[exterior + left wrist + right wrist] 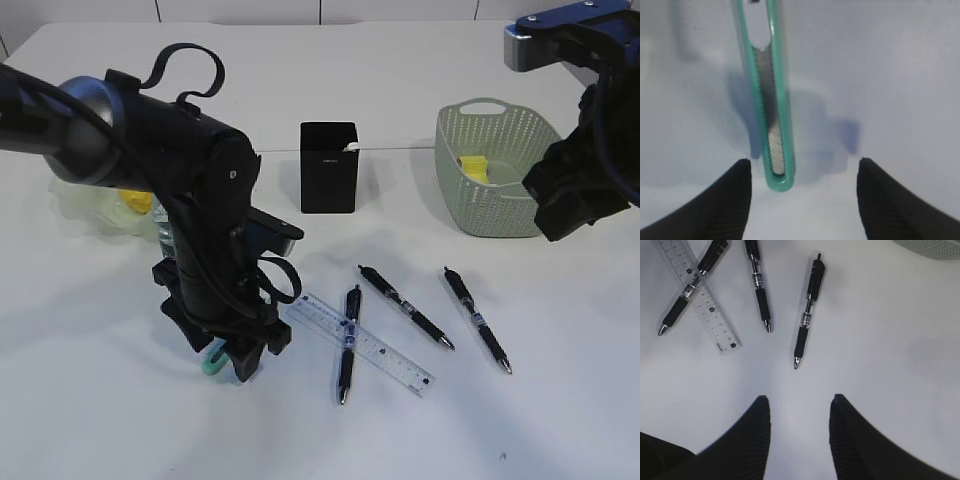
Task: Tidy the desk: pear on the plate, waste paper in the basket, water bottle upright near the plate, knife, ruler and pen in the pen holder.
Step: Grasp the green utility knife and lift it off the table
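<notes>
Our left gripper [802,172] hangs low over the desk [520,420] with its jaws spread wide, and the teal utility knife [771,100] lies flat between the two fingertips [727,200], closer to the left one and gripped by neither. From the exterior view we see only the knife's end poking out beneath that gripper. Our right gripper [799,410] hovers higher, partly parted and holding nothing, above bare tabletop just short of the rightmost pen [808,307]. We count three black pens; one pen [348,342] lies crossed over the transparent ruler [370,345], another pen [405,306] lies just right of it. The black pen holder [328,167] stands upright behind them, and the green basket [497,170] to its right holds the yellow waste paper [473,165]. The pear [135,203], plate [85,215] and water bottle [166,235] are mostly hidden behind our left arm.
</notes>
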### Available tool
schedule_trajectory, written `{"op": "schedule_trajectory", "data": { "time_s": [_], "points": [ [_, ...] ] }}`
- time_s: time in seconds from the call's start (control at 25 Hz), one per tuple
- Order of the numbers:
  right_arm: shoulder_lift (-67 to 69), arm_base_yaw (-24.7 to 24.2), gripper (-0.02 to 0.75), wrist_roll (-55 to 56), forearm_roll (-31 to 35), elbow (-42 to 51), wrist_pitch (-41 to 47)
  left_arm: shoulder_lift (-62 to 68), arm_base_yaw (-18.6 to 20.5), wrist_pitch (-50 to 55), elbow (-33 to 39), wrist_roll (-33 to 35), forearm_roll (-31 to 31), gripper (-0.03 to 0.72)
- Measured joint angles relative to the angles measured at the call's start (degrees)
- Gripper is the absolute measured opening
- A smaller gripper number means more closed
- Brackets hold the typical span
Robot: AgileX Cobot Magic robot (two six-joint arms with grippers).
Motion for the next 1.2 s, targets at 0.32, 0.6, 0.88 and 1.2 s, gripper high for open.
{"op": "schedule_trajectory", "data": {
  "time_s": [0.32, 0.6, 0.88, 1.2],
  "points": [
    [0.0, 0.0, 0.297, 0.0, 0.0, 0.0, 0.0, 0.45, 1.43, -2.52, 0.0, 0.04, -0.26, 0.466],
    [0.0, 0.0, 0.298, 0.0, 0.0, 0.0, -0.27, 0.45, 3.51, -2.77, 0.0, 2.05, -1.23, 0.466],
    [0.0, 0.0, 0.298, 0.0, 0.0, 0.0, -1.05, 0.45, 3.51, -2.77, 0.0, 2.4, -2.79, 0.466],
    [0.0, 0.0, 0.298, 0.0, 0.0, 0.0, -1.13, 1.33, 3.51, -2.77, 0.0, 2.49, -3.02, 0.466]
  ]
}}
